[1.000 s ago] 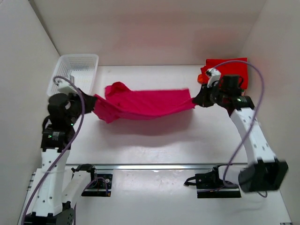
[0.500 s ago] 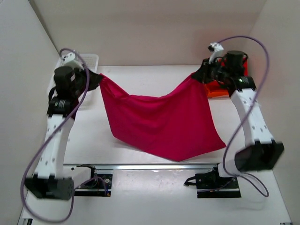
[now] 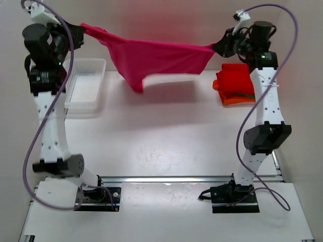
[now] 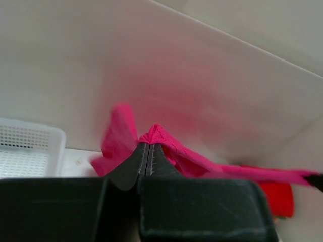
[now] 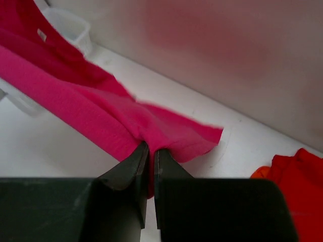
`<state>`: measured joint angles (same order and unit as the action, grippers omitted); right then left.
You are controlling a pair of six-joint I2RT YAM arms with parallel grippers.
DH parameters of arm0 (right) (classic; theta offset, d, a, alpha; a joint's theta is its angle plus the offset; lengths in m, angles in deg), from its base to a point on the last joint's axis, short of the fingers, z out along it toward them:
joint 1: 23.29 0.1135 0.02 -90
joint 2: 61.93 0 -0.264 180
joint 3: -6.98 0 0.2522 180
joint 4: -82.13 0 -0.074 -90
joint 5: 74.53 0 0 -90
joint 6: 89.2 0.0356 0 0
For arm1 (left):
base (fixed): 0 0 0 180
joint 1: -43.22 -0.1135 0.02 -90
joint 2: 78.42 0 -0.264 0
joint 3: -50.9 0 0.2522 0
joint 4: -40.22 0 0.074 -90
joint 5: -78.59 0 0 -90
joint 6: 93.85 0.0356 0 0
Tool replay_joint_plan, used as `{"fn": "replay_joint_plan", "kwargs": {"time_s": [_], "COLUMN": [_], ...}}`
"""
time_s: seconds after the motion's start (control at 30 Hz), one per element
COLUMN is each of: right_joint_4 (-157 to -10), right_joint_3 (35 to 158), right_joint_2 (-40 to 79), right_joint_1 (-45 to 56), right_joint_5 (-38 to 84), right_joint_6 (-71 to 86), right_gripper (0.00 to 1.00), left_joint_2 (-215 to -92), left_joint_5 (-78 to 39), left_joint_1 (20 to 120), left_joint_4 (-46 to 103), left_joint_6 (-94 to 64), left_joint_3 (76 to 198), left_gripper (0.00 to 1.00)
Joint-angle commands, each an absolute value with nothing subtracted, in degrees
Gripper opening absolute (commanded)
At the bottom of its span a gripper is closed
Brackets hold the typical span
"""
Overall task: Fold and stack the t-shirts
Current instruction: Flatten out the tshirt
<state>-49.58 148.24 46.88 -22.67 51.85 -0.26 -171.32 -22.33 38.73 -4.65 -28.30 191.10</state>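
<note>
The magenta t-shirt (image 3: 156,58) hangs stretched above the bench (image 3: 161,136), one end pinched in the left hand (image 3: 79,31), the other in the right hand (image 3: 217,49). The wrist views show both sets of jaws closed on fabric; only the overhead view shows the full span, clear of the surface. Half a second earlier it sagged in a deep drape; now it is higher and flatter.
</note>
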Motion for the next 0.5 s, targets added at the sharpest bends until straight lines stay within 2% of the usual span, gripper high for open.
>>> {"fn": "replay_joint_plan", "kwargs": {"time_s": [0.0,0.1,0.27,0.43,0.47], "right_joint_4": [-53.5,-53.4,-51.6,-59.9,-61.2], "right_joint_3": [145.7,140.0,125.9,94.5,87.8], "right_joint_2": [42.0,41.2,39.3,29.6,27.0], "right_joint_1": [-26.4,-27.2,-27.7,-27.9,-28.1], "right_joint_5": [56.4,58.9,57.0,55.7,56.4], "right_joint_6": [2.3,1.7,-1.9,2.9,5.3], "right_gripper": [0.0,0.0,0.0,0.0,0.0], "left_joint_2": [-159.0,-149.7,-133.7,-120.4,-116.7], "left_joint_5": [-20.2,-20.3,-21.4,-20.1,-20.0], "left_joint_1": [40.4,41.8,44.8,48.7,49.4], "left_joint_4": [-1.3,4.7,9.5,7.9,7.0], "left_joint_6": [-27.3,-29.9,-32.8,-34.3,-35.0], "left_joint_3": [182.7,160.5,132.2,106.4,104.3], "left_gripper": [0.0,0.0,0.0,0.0,0.0]}}
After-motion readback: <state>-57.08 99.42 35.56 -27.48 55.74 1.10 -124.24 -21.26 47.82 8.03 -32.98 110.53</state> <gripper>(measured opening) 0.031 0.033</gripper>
